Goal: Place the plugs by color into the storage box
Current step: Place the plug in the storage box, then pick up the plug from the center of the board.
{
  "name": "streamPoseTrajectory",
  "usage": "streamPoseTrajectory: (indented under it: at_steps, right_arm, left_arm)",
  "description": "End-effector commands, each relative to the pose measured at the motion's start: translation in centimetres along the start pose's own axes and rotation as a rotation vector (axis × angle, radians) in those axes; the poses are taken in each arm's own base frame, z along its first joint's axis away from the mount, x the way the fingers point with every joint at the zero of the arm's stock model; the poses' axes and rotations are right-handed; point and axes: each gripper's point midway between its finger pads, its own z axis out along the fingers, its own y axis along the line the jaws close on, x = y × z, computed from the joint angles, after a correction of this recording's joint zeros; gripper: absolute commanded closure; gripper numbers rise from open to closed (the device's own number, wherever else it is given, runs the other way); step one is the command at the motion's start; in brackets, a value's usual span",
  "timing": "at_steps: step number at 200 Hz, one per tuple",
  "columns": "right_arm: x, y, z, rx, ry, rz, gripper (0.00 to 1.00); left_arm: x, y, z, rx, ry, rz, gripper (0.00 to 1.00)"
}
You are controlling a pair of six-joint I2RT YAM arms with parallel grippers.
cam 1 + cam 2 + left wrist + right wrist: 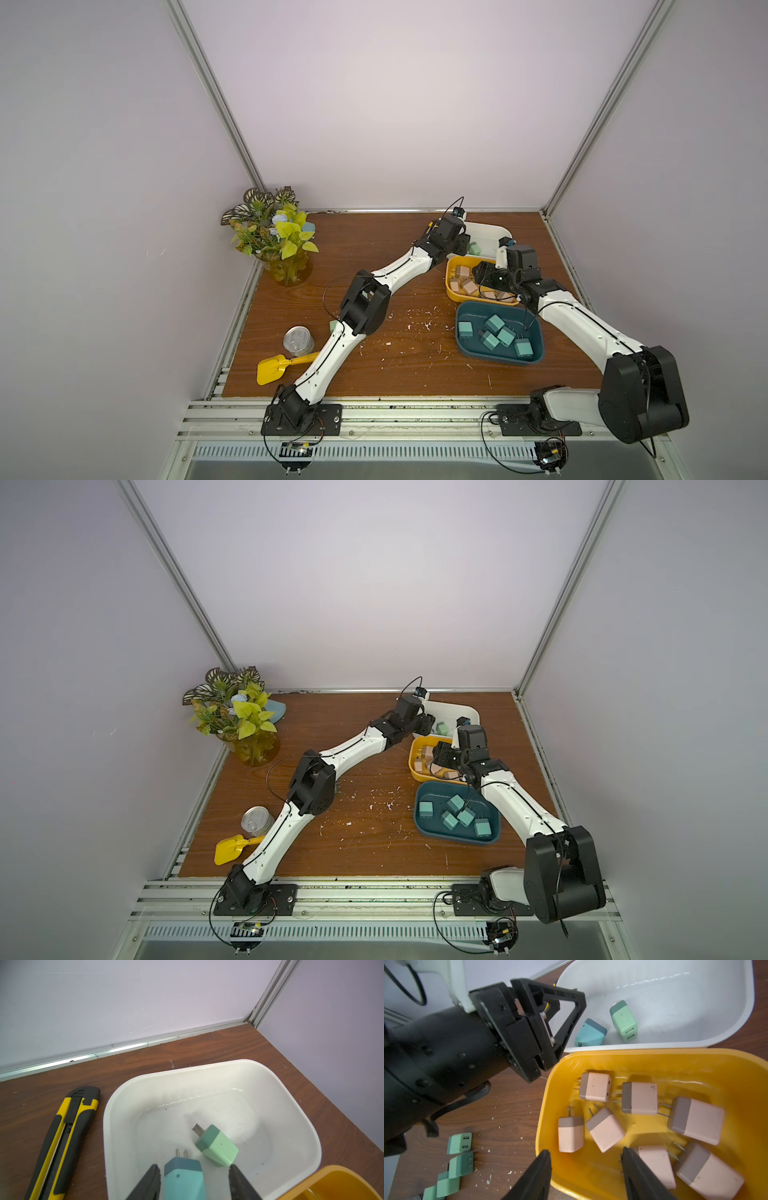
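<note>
My left gripper [193,1165] hangs open over the white tray [207,1066]. A teal-blue plug [184,1176] lies between its fingers with a gap on each side. A mint green plug [218,1148] lies beside it in the same tray. My right gripper [586,1150] stands open and empty over the near rim of the yellow tray [654,1053], which holds several pale pink plugs [605,1129]. The dark teal tray [536,361] holds several teal-blue plugs [494,323]. Several mint green plugs [459,1142] lie on the wooden table under the left arm.
A yellow-black utility knife [68,1136] lies on the table beside the white tray. A potted plant [274,237] stands at the back left. A tin can [298,340] and a yellow toy shovel [276,366] sit near the left arm's base. Walls close the back and right.
</note>
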Motion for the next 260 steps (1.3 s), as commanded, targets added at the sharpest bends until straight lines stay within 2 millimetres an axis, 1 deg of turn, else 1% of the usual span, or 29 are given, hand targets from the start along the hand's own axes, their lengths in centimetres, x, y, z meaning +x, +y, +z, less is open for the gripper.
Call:
streamPoseTrajectory:
  at_steps: [1,31,61,67,95,122,147,180,206,216,219,221,224,234,260]
  right_arm:
    - [-1.2,0.8,-0.7,-0.029,-0.042,0.004,0.40]
    - [-1.1,0.9,-0.7,-0.036,-0.036,0.005,0.41]
    - [-0.9,1.4,-1.1,-0.066,-0.024,0.009,0.41]
    - [-0.7,1.5,-1.2,-0.074,-0.022,0.010,0.41]
    - [-0.2,2.4,-1.5,-0.125,0.000,0.018,0.40]
    - [0.5,3.7,-1.9,-0.170,0.024,0.011,0.40]
    - [0.9,5.3,-2.5,-0.197,0.035,-0.003,0.40]
    - [1.3,8.1,-3.9,-0.228,0.030,-0.033,0.40]
    - [1.8,10.5,-4.7,-0.249,0.029,-0.061,0.40]
    - [2.3,11.6,-5.1,-0.267,0.037,-0.072,0.40]
    - [2.3,11.9,-5.2,-0.271,0.037,-0.074,0.40]
    - [2.4,12.1,-5.2,-0.275,0.039,-0.075,0.40]
    - [2.5,12.5,-5.3,-0.281,0.040,-0.079,0.40]
    - [2.9,13.3,-5.6,-0.291,0.043,-0.087,0.40]
    - [4.3,14.6,-5.9,-0.300,0.047,-0.095,0.41]
  left_arm:
    - [-4.6,-1.5,-2.6,0.024,-0.089,0.013,0.42]
    - [-5.1,-1.7,-3.0,0.027,-0.100,0.004,0.42]
    - [-6.6,-2.0,-4.6,0.035,-0.130,-0.011,0.42]
    - [-7.1,-2.1,-5.2,0.035,-0.141,-0.012,0.42]
    - [-8.3,-2.1,-7.6,0.035,-0.166,-0.016,0.43]
    - [-8.6,-2.1,-10.2,0.036,-0.169,-0.020,0.42]
    - [-9.0,-2.0,-13.2,0.035,-0.176,-0.019,0.42]
    - [-8.1,-1.1,-17.4,0.002,-0.150,-0.003,0.42]
    - [-7.3,0.0,-21.7,-0.035,-0.152,-0.001,0.42]
    - [-6.7,0.5,-23.2,-0.051,-0.147,-0.002,0.42]
    - [-7.0,0.5,-23.9,-0.052,-0.155,-0.004,0.42]
    - [-6.0,0.8,-23.9,-0.060,-0.135,-0.002,0.42]
    - [-5.4,1.1,-24.2,-0.067,-0.125,-0.002,0.42]
    - [-4.5,1.7,-25.8,-0.085,-0.114,-0.005,0.42]
    - [-1.2,4.2,-29.8,-0.170,-0.073,-0.026,0.42]
